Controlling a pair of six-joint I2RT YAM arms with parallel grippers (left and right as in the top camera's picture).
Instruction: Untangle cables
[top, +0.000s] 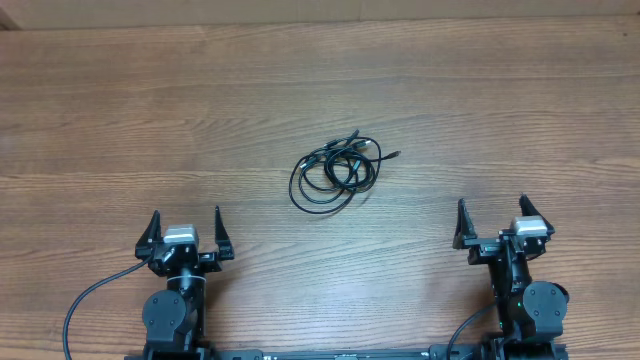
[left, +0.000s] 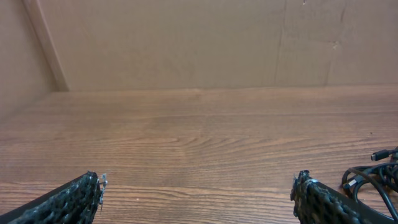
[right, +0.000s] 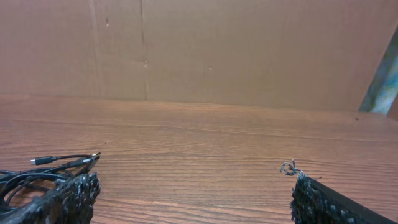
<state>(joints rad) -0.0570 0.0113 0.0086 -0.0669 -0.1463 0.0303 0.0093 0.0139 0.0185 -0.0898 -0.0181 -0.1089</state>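
Note:
A tangled bundle of thin black cables (top: 335, 170) lies in loose loops on the wooden table (top: 150, 110), near the middle. Small plug ends stick out at its upper right. My left gripper (top: 186, 226) sits at the near left, open and empty, well short of the bundle. At the near right, my right gripper (top: 492, 216) is open and empty too. In the left wrist view the cables (left: 373, 177) show at the far right edge, beyond the left gripper (left: 199, 186). In the right wrist view the cables (right: 37, 171) lie at the left, beside the right gripper (right: 196, 186).
A brown cardboard wall (left: 186, 43) stands along the table's far edge. Thick black arm cables (top: 85, 300) trail off the near left and near right (top: 460, 335) of the bases.

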